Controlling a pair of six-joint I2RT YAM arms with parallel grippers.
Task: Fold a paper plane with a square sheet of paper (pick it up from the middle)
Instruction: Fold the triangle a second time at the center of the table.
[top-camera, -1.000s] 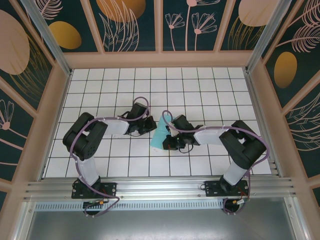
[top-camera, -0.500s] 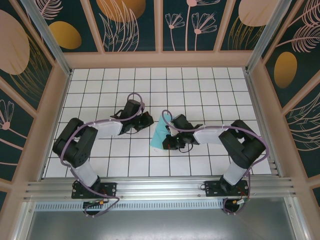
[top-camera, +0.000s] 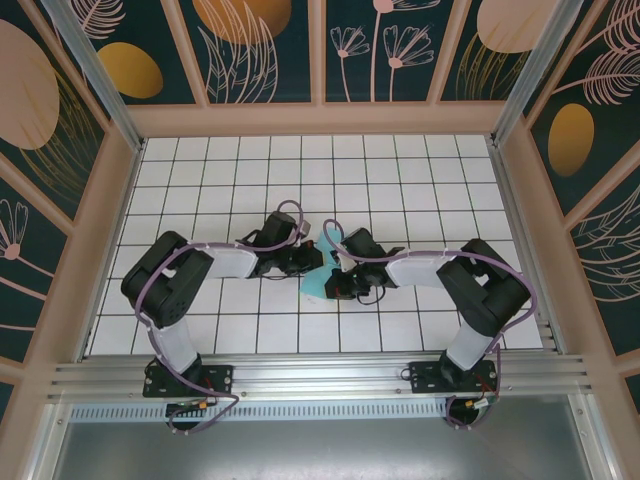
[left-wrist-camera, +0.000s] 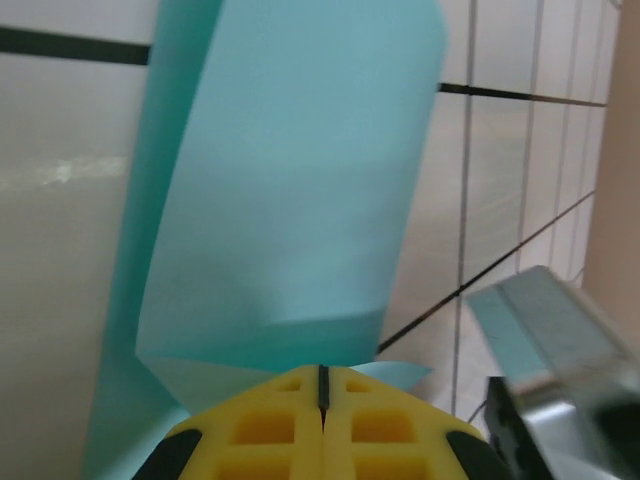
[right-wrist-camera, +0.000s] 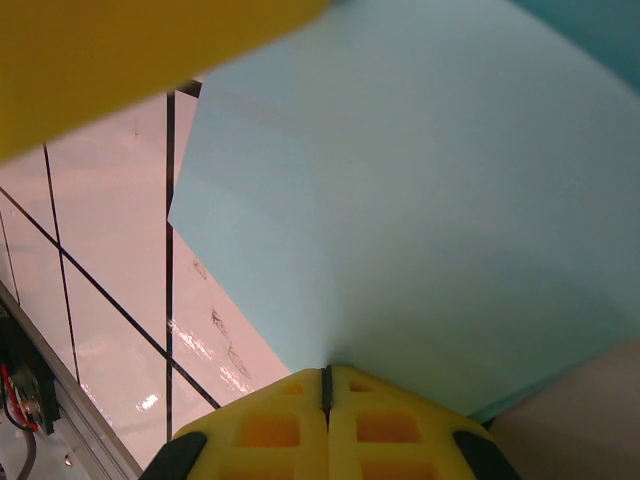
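Turquoise paper (left-wrist-camera: 290, 180), white table (top-camera: 400, 180) with black grid

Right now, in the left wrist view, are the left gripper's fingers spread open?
No, the left gripper is shut, its yellow pads meeting along a thin seam just before the square sheet of paper.

Overhead: bright, even light from above. No hard shadows, only soft dark patches on the white table (top-camera: 400, 170). Picture crisp across the frame.

Left wrist: sheet of paper (left-wrist-camera: 290, 180) soft-focused, its lower part shaded. Pale glare streak on the table at left. Grey metal piece (left-wrist-camera: 560, 340) smeared.

Right wrist: pinkish cast and small glints on the glossy table. Yellow shape (right-wrist-camera: 120, 60) wholly out of focus.
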